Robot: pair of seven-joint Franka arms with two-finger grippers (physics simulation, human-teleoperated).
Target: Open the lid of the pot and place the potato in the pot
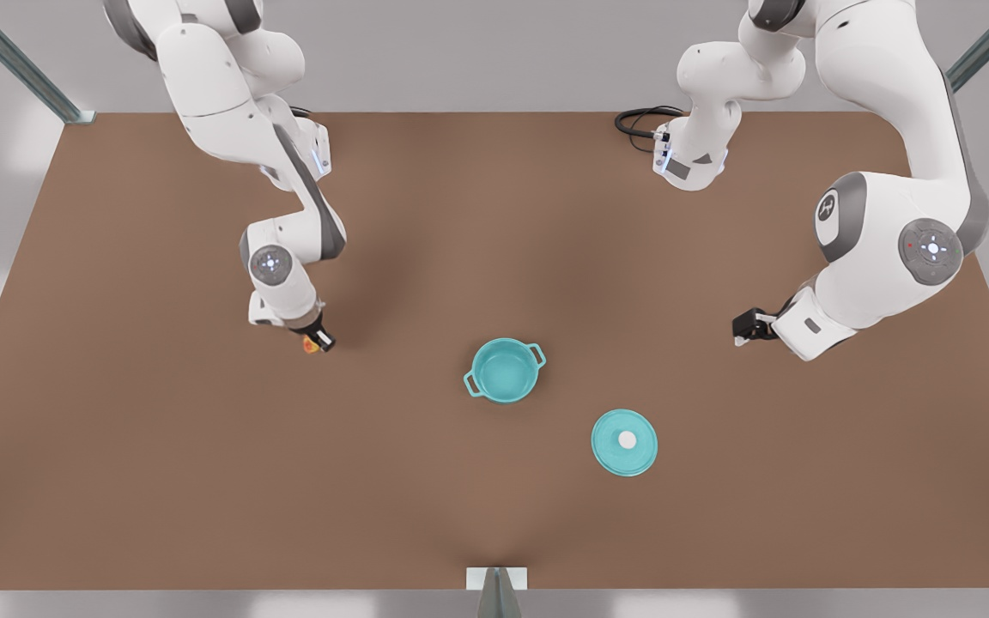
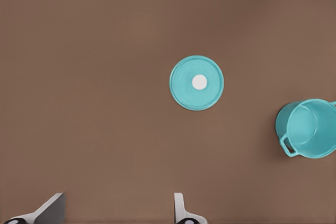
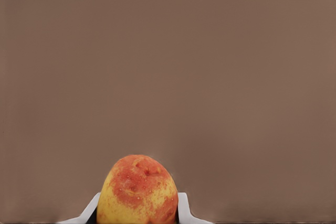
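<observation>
Lid step done: pot lid (image 1: pixel 624 442) off, flat on table (image 1: pixel 117 472) beside open pot (image 1: pixel 504 371) mid-table; right gripper (image 1: pixel 318 340) clamps potato (image 1: pixel 312 345), drop-in left; left gripper (image 1: pixel 743 327) spread wide, idle.

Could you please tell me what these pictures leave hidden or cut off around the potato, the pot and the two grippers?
- Potato: its lower end runs off the right wrist view's edge; the right gripper covers most of it in the front view.
- Pot: the left wrist view's edge cuts off its far side.
- Left gripper: finger gap too small to judge in the front view.
</observation>
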